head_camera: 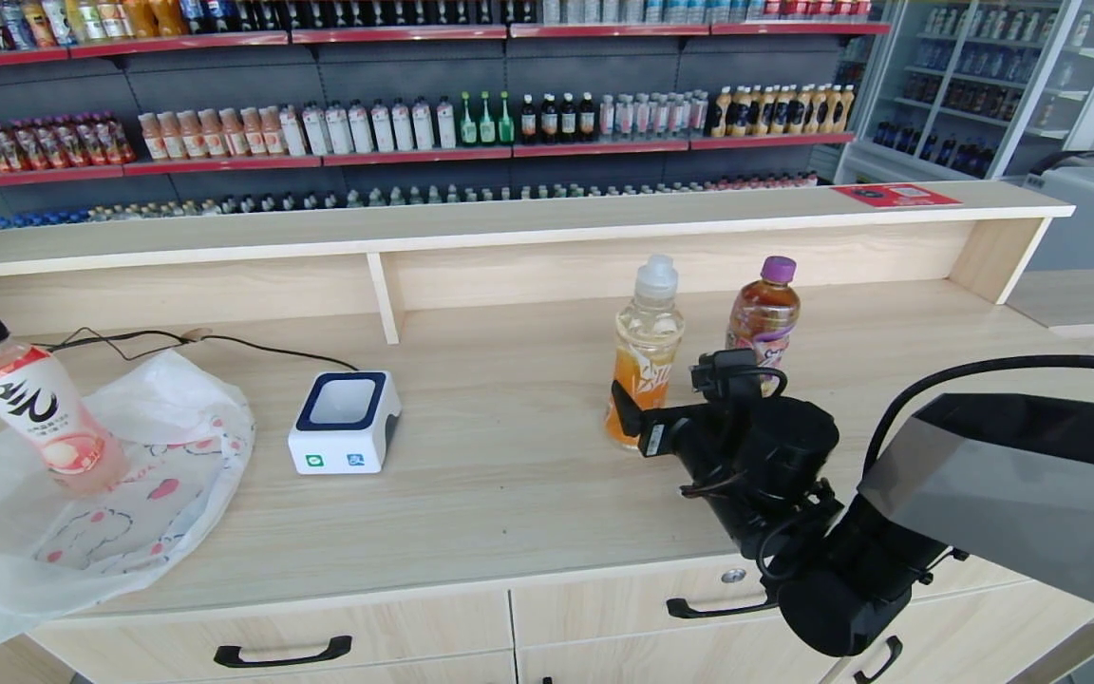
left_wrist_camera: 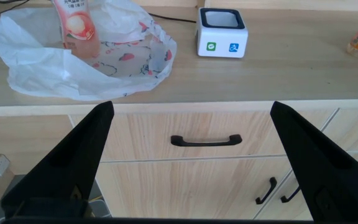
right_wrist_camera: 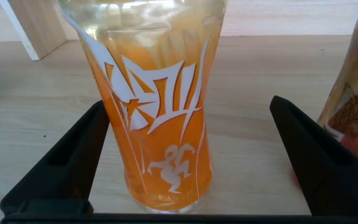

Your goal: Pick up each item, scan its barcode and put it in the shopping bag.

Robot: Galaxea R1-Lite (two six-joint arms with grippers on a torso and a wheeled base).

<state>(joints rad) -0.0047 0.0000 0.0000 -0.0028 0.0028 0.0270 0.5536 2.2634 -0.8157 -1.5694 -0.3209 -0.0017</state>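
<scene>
While the right gripper sits spread wide around the orange bottle on the counter, the left gripper hangs wide before the drawers. Pink bottle stands on the shopping bag.

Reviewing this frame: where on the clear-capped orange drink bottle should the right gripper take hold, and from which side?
Grip the orange bottle at its narrow waist, coming in level from the robot's side. It stands upright, and the purple-capped bottle stands close on its far right. The open right gripper flanks that waist now.
</scene>
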